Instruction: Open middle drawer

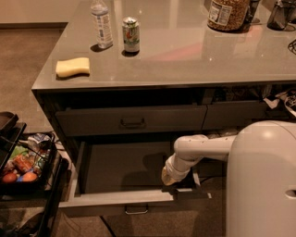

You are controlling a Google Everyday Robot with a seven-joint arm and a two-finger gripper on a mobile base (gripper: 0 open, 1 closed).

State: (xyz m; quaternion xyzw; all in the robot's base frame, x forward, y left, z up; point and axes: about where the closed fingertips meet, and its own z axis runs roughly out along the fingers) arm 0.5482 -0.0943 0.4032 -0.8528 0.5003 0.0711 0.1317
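Observation:
The middle drawer [125, 172] is pulled well out below the counter and shows a plain grey inside. Its front runs along the bottom, with a small loop handle [136, 209] at its centre. My white arm reaches in from the right. My gripper [168, 178] hangs down inside the drawer at its front right corner, just behind the drawer front. Its tip shows below the wrist.
A shut drawer [132, 120] sits above the open one. On the counter [194, 55] are a yellow sponge [72, 67], a water bottle [101, 24], a can [131, 34] and a jar [226, 14]. A black cart [25, 162] with snacks stands left. My white body [263, 180] fills the right.

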